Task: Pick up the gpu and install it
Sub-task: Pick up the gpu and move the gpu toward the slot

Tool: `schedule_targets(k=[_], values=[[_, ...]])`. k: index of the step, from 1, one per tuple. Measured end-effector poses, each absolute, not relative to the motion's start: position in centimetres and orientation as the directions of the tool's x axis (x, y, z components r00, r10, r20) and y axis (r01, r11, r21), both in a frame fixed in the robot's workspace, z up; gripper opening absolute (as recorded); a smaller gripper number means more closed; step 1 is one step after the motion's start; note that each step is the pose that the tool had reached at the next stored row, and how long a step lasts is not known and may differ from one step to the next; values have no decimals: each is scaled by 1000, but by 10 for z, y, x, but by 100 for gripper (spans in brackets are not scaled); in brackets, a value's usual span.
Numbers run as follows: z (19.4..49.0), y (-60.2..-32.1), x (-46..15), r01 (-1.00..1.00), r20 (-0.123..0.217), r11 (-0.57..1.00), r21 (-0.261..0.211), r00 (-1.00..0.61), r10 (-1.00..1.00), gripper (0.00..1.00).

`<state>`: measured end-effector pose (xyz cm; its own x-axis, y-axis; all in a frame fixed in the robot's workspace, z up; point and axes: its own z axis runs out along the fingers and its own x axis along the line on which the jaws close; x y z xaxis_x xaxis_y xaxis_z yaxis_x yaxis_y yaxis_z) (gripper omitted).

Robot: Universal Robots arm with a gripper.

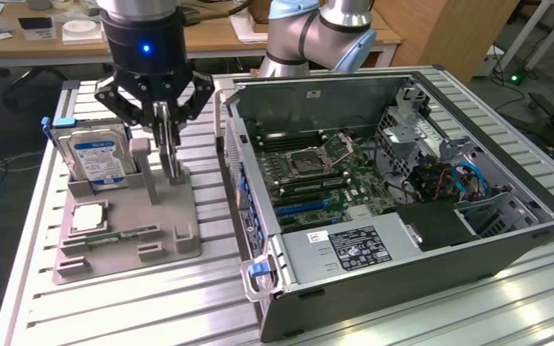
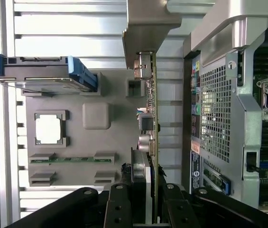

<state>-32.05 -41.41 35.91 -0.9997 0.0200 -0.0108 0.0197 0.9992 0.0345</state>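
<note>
The gpu [image 1: 172, 162] is held upright just above the gray holder [image 1: 123, 256], top edge exposed for grasping; that edge is pinched by the jaws of the gripper [image 1: 166, 130]. The open PC case [image 1: 508, 241] is set alongside.

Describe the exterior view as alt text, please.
The tool is closed on the gpu, which hangs upright just above the grey holder beside the hard drive. The open computer case lies at the exterior view's right.

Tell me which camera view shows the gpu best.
The wrist view: the gpu runs edge-on along its whole length, with its metal bracket and connectors plain. The exterior view gives just a thin upright sliver of it above the grey holder, partly hidden by the jaws.
</note>
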Motion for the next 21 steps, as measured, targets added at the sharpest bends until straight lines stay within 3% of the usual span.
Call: schedule_targets(k=[21], values=[[413,-414,-320,20,-11,999,35,-1000,20,28]])
